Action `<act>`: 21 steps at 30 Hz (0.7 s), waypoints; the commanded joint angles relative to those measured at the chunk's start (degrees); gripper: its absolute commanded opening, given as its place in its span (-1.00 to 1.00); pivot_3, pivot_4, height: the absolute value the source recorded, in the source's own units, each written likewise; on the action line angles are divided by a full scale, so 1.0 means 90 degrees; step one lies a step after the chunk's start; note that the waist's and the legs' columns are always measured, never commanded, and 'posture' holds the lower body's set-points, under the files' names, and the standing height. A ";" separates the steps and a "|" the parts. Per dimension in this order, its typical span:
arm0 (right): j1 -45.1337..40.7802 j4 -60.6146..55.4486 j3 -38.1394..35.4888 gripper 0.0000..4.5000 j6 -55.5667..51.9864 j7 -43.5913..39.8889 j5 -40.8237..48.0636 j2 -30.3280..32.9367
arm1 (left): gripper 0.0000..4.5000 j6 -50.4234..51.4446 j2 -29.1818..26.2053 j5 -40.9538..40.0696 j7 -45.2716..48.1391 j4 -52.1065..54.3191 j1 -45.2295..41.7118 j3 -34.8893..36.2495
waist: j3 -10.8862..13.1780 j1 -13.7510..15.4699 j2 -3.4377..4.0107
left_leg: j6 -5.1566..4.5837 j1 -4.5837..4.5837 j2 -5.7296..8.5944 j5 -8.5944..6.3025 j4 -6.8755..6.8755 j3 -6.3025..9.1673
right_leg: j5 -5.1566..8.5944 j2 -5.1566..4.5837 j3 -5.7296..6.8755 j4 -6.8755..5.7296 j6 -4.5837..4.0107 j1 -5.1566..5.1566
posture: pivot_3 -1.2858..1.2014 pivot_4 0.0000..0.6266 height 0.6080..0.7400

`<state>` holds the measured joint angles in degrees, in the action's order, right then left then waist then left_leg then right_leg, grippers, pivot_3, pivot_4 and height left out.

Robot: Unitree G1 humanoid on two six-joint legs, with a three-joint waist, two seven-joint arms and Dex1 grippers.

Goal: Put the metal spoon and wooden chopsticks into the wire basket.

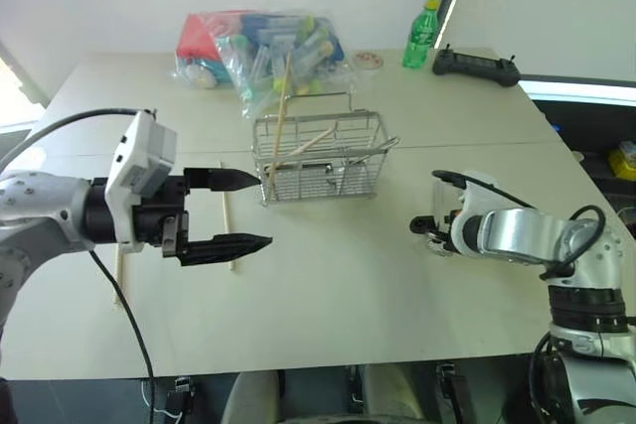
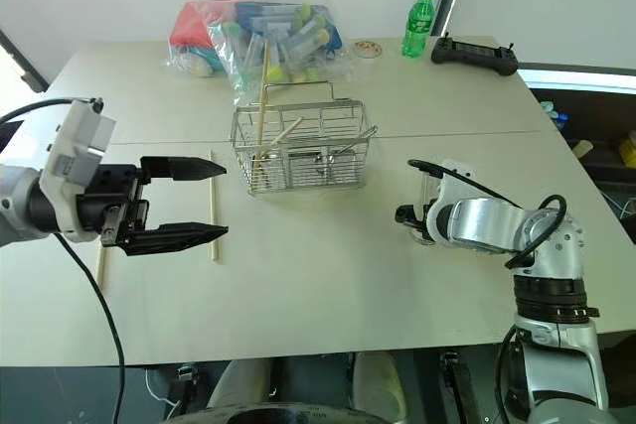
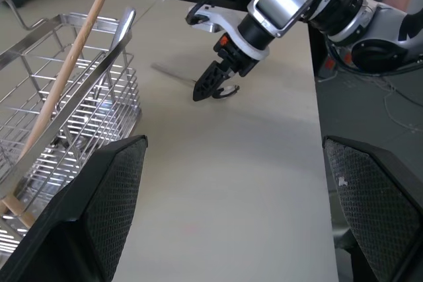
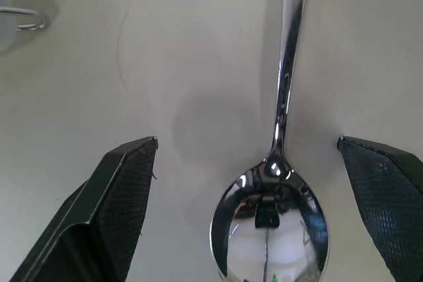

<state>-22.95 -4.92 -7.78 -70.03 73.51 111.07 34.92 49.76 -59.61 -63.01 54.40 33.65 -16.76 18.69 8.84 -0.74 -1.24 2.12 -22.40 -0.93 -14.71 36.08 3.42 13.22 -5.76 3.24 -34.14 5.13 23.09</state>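
Two wooden chopsticks (image 1: 286, 111) stand tilted inside the wire basket (image 1: 323, 156), which sits near the middle of the pale table (image 1: 328, 295); one leans up past the rim toward the far side, the other slants lower across the inside. Beside the basket on the robot's left, another chopstick (image 2: 213, 208) lies flat on the table, and a further one (image 1: 119, 277) lies nearer the left edge. The left gripper (image 1: 238, 212) hovers just left of the basket, its black fingers spread wide and holding nothing. The metal spoon (image 4: 274, 219) lies bowl-up on the table between the spread fingers of the right gripper (image 3: 210, 88), which points steeply down over it without pinching it. At the far side sit a plastic bag of items (image 1: 260, 47), a green bottle (image 1: 421, 35) and a black controller (image 1: 475, 67).
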 commanded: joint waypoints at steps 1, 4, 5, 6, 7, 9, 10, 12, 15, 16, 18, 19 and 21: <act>0.0288 0.0102 0.0420 0.23 0.0144 0.0018 0.0214 -0.0069 | 1.00 -0.0119 0.0012 0.0004 0.0006 -0.0020 -0.0176 -0.0017 | -0.0001 0.0001 -0.0002 | 0.0000 0.0000 -0.0002 0.0000 0.0000 0.0000 | 0.0001 0.0002 0.0000 0.0000 -0.0001 0.0001 | 0.03 -0.52 0.41; 0.0253 0.0159 0.0464 0.02 0.0183 -0.0040 0.0214 -0.0045 | 1.00 -0.0131 0.0053 -0.0010 -0.0014 -0.0039 -0.0215 -0.0025 | 0.0000 -0.0010 -0.0003 | -0.0001 0.0000 -0.0014 0.0000 0.0000 0.0002 | 0.0002 0.0017 0.0000 -0.0001 -0.0008 0.0003 | 0.03 -0.52 0.41; 0.0240 0.0175 0.0477 0.02 0.0189 -0.0055 0.0214 -0.0036 | 1.00 -0.0130 0.0064 -0.0017 -0.0020 -0.0041 -0.0222 -0.0021 | 0.0000 -0.0008 -0.0003 | -0.0001 0.0001 -0.0018 0.0000 0.0000 0.0001 | 0.0001 0.0019 0.0000 -0.0001 -0.0011 0.0005 | 0.03 -0.52 0.41; 0.0225 0.0199 0.0492 0.02 0.0192 -0.0066 0.0214 -0.0025 | 1.00 -0.0133 0.0075 -0.0019 -0.0024 -0.0042 -0.0226 -0.0019 | 0.0001 -0.0003 -0.0002 | -0.0001 0.0001 -0.0019 0.0000 -0.0001 0.0002 | 0.0001 0.0021 0.0000 -0.0002 -0.0013 0.0006 | 0.03 -0.52 0.41; 0.0213 0.0224 0.0503 0.02 0.0191 -0.0073 0.0214 -0.0016 | 1.00 -0.0135 0.0083 -0.0019 -0.0027 -0.0043 -0.0230 -0.0017 | 0.0002 -0.0001 -0.0001 | -0.0001 0.0002 -0.0022 0.0000 -0.0001 0.0002 | 0.0002 0.0023 0.0000 -0.0002 -0.0014 0.0006 | 0.03 -0.52 0.41; 0.0182 0.0291 0.0520 0.02 0.0183 -0.0078 0.0214 -0.0009 | 1.00 -0.0137 0.0115 -0.0023 -0.0047 -0.0047 -0.0238 -0.0008 | 0.0003 -0.0005 0.0001 | 0.0000 0.0002 -0.0029 0.0000 0.0000 0.0002 | 0.0003 0.0028 0.0001 -0.0001 -0.0016 0.0007 | 0.03 -0.52 0.41; 0.0166 0.0318 0.0527 0.02 0.0179 -0.0076 0.0214 -0.0012 | 1.00 -0.0136 0.0129 -0.0023 -0.0055 -0.0050 -0.0241 -0.0003 | 0.0003 -0.0007 0.0001 | 0.0000 0.0002 -0.0030 0.0000 0.0000 0.0001 | 0.0003 0.0028 0.0000 -0.0001 -0.0017 0.0007 | 0.03 -0.52 0.41; 0.0134 0.0344 0.0553 0.02 0.0190 -0.0057 0.0214 -0.0044 | 1.00 -0.0141 0.0140 -0.0016 -0.0062 -0.0054 -0.0235 0.0014 | 0.0003 -0.0009 0.0000 | 0.0000 0.0002 -0.0032 -0.0001 0.0001 0.0000 | 0.0002 0.0029 0.0000 -0.0001 -0.0018 0.0009 | 0.03 -0.52 0.41; 0.0055 0.0420 0.0667 0.02 0.0188 -0.0054 0.0214 -0.0095 | 1.00 -0.0157 0.0149 0.0001 -0.0076 -0.0064 -0.0234 0.0021 | 0.0003 -0.0013 0.0000 | 0.0000 0.0002 -0.0037 -0.0001 0.0001 -0.0001 | 0.0002 0.0033 0.0000 0.0000 -0.0019 0.0010 | 0.03 -0.52 0.41; 0.0019 0.0463 0.0722 0.02 0.0178 -0.0041 0.0214 -0.0107 | 1.00 -0.0161 0.0152 0.0001 -0.0081 -0.0065 -0.0236 0.0023 | 0.0003 -0.0015 0.0000 | 0.0000 0.0002 -0.0042 -0.0001 0.0002 -0.0003 | 0.0002 0.0036 0.0000 0.0001 -0.0019 0.0011 | 0.03 -0.52 0.41; -0.0130 0.0575 0.0887 0.02 0.0149 -0.0031 0.0214 -0.0102 | 1.00 -0.0175 0.0161 0.0003 -0.0094 -0.0073 -0.0250 0.0020 | 0.0004 -0.0020 0.0000 | 0.0000 0.0002 -0.0054 -0.0001 0.0005 -0.0005 | 0.0003 0.0047 0.0000 0.0003 -0.0018 0.0014 | 0.03 -0.52 0.41; -0.0205 0.0626 0.0954 0.02 0.0158 0.0004 0.0214 -0.0103 | 1.00 -0.0178 0.0166 -0.0002 -0.0104 -0.0079 -0.0263 0.0016 | 0.0004 -0.0029 -0.0001 | 0.0000 0.0002 -0.0062 -0.0001 0.0005 -0.0008 | 0.0003 0.0054 0.0000 0.0006 -0.0020 0.0016 | 0.03 -0.52 0.41; -0.0402 0.0753 0.1133 0.02 0.0144 0.0039 0.0214 -0.0060 | 1.00 -0.0178 0.0178 -0.0024 -0.0129 -0.0083 -0.0295 0.0013 | 0.0004 -0.0037 -0.0002 | 0.0001 0.0003 -0.0082 -0.0001 0.0007 -0.0008 | 0.0002 0.0075 0.0000 0.0011 -0.0031 0.0018 | 0.03 -0.52 0.41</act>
<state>-27.33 -0.72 -1.63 -68.05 74.21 111.47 35.48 49.24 -58.08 -63.00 53.40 32.58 -18.28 18.41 8.88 -1.07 -1.27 2.13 -22.37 -1.76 -14.72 36.15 3.34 13.23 -4.99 3.24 -34.03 4.75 23.29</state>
